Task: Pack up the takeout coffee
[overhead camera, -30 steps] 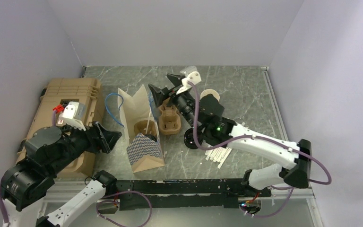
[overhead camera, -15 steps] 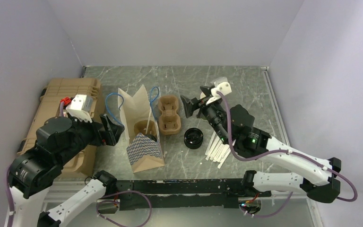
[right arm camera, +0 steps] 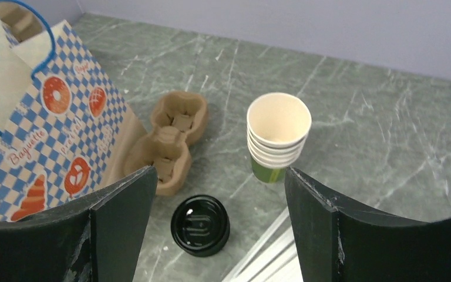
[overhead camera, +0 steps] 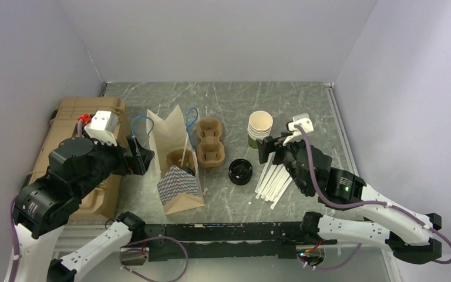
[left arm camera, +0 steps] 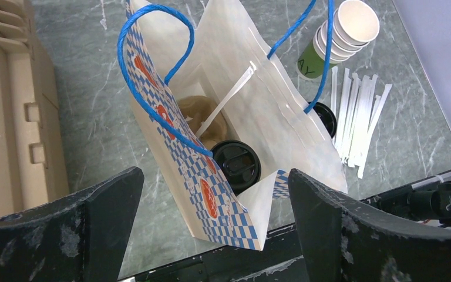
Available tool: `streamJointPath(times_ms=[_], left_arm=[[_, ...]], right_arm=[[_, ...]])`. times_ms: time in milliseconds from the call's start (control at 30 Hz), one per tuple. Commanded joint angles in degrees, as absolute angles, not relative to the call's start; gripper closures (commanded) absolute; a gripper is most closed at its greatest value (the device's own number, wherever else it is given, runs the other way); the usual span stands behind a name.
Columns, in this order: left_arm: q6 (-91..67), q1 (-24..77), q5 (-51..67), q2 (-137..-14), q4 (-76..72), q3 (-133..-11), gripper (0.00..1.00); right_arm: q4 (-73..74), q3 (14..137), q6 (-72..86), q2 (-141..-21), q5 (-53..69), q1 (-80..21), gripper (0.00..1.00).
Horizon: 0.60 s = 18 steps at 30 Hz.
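The takeout coffee, a cup with a round black lid, stands inside the blue-checked paper bag near its front corner. In the top view only a sliver of the lid shows in the bag. My left gripper hovers at the bag's left side, and its wrist view looks down into the bag with the jaws of the left gripper open and empty. My right gripper stands open and empty right of the bag, over the white sticks. In its wrist view the right gripper frames the loose lids.
A stack of lidless paper cups stands at back right. Black lids and a brown cup carrier lie beside the bag. White wrapped sticks are spread under the right gripper. A tan case lies at the left edge.
My right arm has drawn back from the bag, rightward and toward the near edge, uncovering the cup stack. The left gripper has opened wider and shifted slightly toward the back.
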<state>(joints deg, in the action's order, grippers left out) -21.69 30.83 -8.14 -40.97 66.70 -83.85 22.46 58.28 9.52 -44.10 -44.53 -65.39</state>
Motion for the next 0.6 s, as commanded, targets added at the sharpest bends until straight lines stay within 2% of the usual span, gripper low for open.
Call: streamJointPath(times_ms=[0, 333, 567], left_arm=[[-21.5, 30.9, -10.2, -40.8, 65.0, -85.3, 0.01], [-22.1, 30.9, -10.4, -38.3, 64.8, -85.6, 0.01], [-22.6, 30.9, -8.8, -37.5, 64.7, -85.1, 0.01]], right_arm=[[33.2, 57.9, 17.4, -40.5, -47.0, -65.4, 0.16], [40.2, 55.4, 23.5, -34.2, -46.4, -65.4, 0.16], [41.1, 55.9, 24.3, -35.5, -45.6, -65.4, 0.16]])
